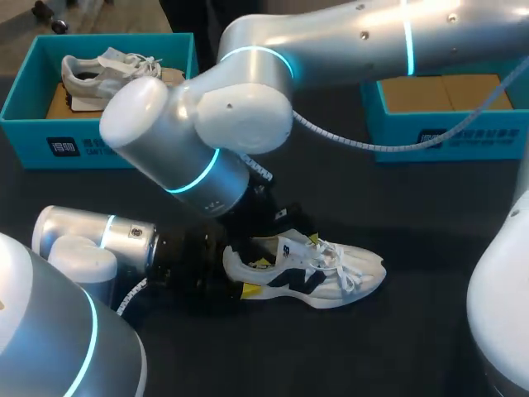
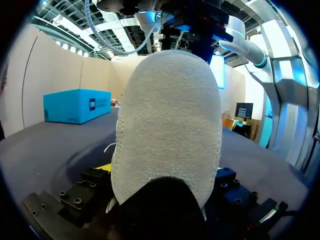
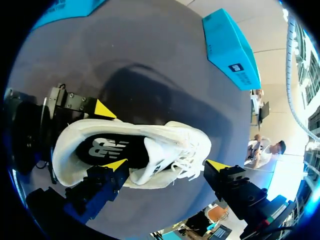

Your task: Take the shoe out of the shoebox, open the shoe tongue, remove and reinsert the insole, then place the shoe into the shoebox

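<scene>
A white shoe point(image 1: 331, 277) with dark side marks stands upright on the dark table, toe to the right. My left gripper point(image 1: 252, 277) comes in from the left and is shut on the shoe's heel. In the left wrist view that heel point(image 2: 170, 125) fills the space between the fingers. My right arm reaches across from the right and its gripper point(image 1: 289, 236) hangs open just above the shoe. In the right wrist view, that gripper point(image 3: 166, 165) straddles the laced middle and holds nothing. The black insole point(image 3: 100, 147) lies inside the shoe point(image 3: 165, 135), beside the left finger point(image 3: 75, 102).
A teal shoebox point(image 1: 99, 141) at the back left holds a second pale shoe point(image 1: 107, 74). Another teal box point(image 1: 446, 132) stands at the back right, its brown floor showing. A grey cable point(image 1: 372, 147) sags from my right arm over the table.
</scene>
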Tool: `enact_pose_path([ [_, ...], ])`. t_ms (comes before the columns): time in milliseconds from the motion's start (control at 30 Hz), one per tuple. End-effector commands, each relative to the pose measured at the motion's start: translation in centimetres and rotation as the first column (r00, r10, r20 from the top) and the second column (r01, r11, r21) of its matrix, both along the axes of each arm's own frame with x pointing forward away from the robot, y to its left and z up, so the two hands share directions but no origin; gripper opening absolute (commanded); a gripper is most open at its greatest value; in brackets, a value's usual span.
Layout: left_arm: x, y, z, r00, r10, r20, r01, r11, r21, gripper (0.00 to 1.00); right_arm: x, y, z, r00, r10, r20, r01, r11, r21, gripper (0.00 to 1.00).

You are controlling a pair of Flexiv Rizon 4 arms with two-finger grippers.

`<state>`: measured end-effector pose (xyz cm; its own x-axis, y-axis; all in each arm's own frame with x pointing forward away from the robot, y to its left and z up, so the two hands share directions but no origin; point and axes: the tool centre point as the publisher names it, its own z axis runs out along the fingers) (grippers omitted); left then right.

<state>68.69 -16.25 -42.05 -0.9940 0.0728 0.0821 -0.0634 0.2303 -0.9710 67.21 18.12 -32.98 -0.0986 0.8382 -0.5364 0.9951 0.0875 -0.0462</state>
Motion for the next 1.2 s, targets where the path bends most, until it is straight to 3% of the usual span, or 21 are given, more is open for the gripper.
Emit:
enact_pose_path([
  [33, 0.1, -0.2, -0.2, 1.0, 0.002, 0.001, -0.002, 1.0, 0.001, 0.0, -1.0, -0.2, 0.2, 0.91, -0.34, 0.239, 0.349, 0.937, 0.004, 1.0],
  [233, 0.1, -0.2, -0.2, 1.0, 0.002, 0.001, -0.002, 1.0, 0.001, 0.0, -1.4, -1.3, 0.5, 0.907, -0.356, 0.227, 0.361, 0.932, 0.02, 1.0],
  [667, 0.1, -0.2, -0.2, 1.0, 0.002, 0.001, -0.002, 1.0, 0.001, 0.0, -1.1, -3.0, 1.5, 0.905, -0.372, 0.206, 0.368, 0.928, 0.056, 0.8],
  [767, 0.1, -0.2, -0.2, 1.0, 0.002, 0.001, -0.002, 1.0, 0.001, 0.0, -1.1, -3.3, 1.6, 0.911, -0.367, 0.188, 0.362, 0.93, 0.065, 0.71],
  [900, 0.1, -0.2, -0.2, 1.0, 0.002, 0.001, -0.002, 1.0, 0.001, 0.0, -1.1, -3.5, 1.7, 0.915, -0.368, 0.164, 0.359, 0.929, 0.087, 0.48],
  [1200, 0.1, -0.2, -0.2, 1.0, 0.002, 0.001, -0.002, 1.0, 0.001, 0.0, -1.2, -3.0, 2.1, 0.933, -0.34, 0.115, 0.322, 0.935, 0.148, 0.4],
])
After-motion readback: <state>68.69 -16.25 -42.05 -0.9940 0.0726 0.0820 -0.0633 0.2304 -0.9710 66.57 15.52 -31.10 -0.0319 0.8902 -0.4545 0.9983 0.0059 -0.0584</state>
